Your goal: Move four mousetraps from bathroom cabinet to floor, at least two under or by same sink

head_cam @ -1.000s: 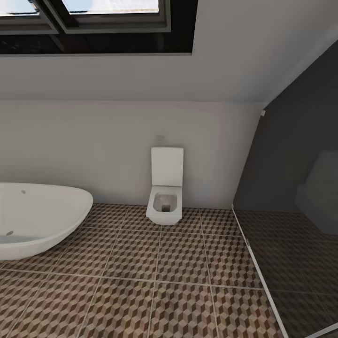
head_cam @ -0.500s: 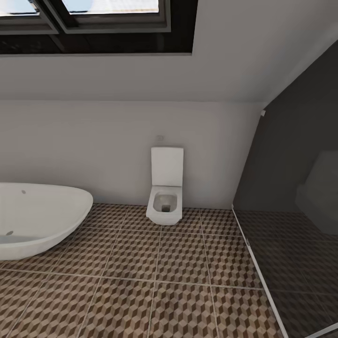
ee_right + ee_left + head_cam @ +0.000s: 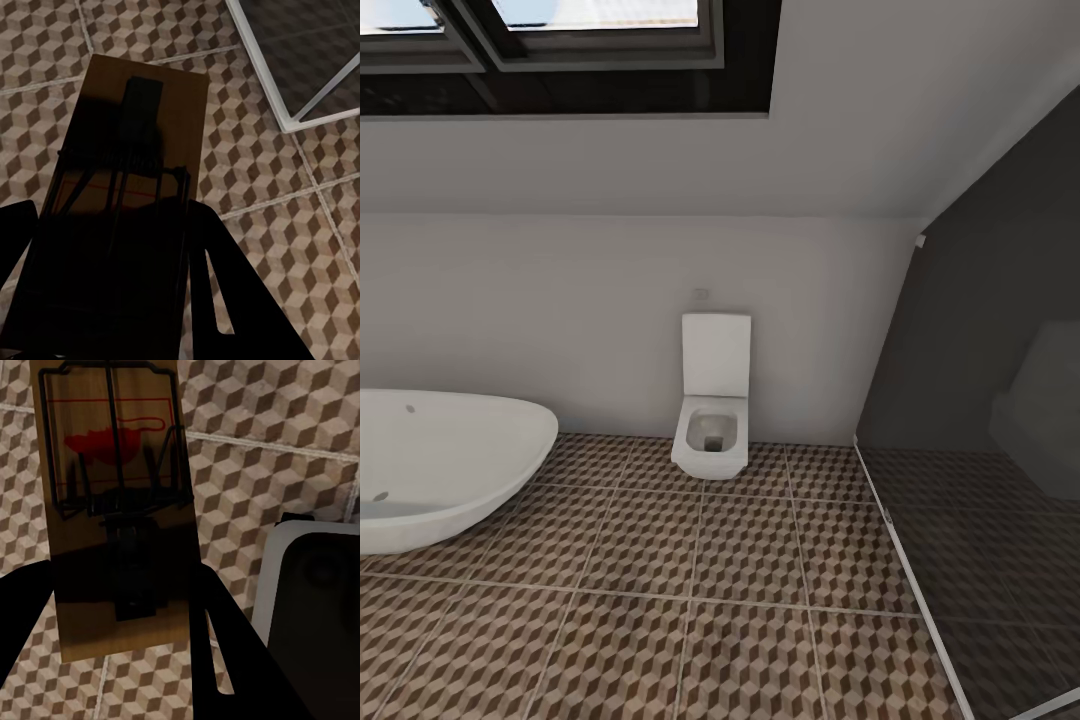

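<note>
The left gripper [image 3: 124, 660] clamps a tan wooden mousetrap [image 3: 116, 510] with dark wire frame and red spot. The right gripper [image 3: 105, 300] grips a second mousetrap [image 3: 124, 180], its board in shadow, above the cube-patterned bathroom floor [image 3: 262, 165].

Glossy porcelain, matt tile, bare wood

The bathroom floor [image 3: 660, 600] is matt tile printed with brown, beige and white cubes, grout pale. The toilet [image 3: 712, 420] and tub [image 3: 440, 470] look smooth, glossy white. At right, a dark glass panel [image 3: 1000, 450] reflects faintly. Each mousetrap [image 3: 112, 510] [image 3: 127, 187] is flat tan wood carrying dark metal wire.
</note>
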{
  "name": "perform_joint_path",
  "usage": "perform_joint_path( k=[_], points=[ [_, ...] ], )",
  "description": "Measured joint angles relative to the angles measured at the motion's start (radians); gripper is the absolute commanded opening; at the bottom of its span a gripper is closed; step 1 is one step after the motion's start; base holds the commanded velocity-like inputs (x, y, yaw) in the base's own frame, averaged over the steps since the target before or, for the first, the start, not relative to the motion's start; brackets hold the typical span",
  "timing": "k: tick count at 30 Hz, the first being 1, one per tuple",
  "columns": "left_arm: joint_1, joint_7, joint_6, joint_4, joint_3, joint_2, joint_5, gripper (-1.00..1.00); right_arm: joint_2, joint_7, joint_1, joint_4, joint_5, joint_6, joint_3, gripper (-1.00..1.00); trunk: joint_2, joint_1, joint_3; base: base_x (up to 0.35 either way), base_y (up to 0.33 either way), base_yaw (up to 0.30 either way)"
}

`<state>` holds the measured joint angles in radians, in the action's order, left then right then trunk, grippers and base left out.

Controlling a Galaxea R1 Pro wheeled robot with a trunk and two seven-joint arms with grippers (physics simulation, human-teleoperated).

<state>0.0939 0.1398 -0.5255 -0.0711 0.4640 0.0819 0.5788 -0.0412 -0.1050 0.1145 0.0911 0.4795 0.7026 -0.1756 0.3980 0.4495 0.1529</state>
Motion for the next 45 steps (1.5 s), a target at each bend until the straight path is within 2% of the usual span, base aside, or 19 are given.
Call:
perform_joint_path(
  k=[45],
  points=[
    [0.0,0.0,0.0,0.0,0.0,0.0,0.0,-1.0,0.0,0.0,0.0,0.0,0.0,0.0,0.0,-1.0,0.0,0.0,0.0,0.0,0.0,0.0]
  ],
)
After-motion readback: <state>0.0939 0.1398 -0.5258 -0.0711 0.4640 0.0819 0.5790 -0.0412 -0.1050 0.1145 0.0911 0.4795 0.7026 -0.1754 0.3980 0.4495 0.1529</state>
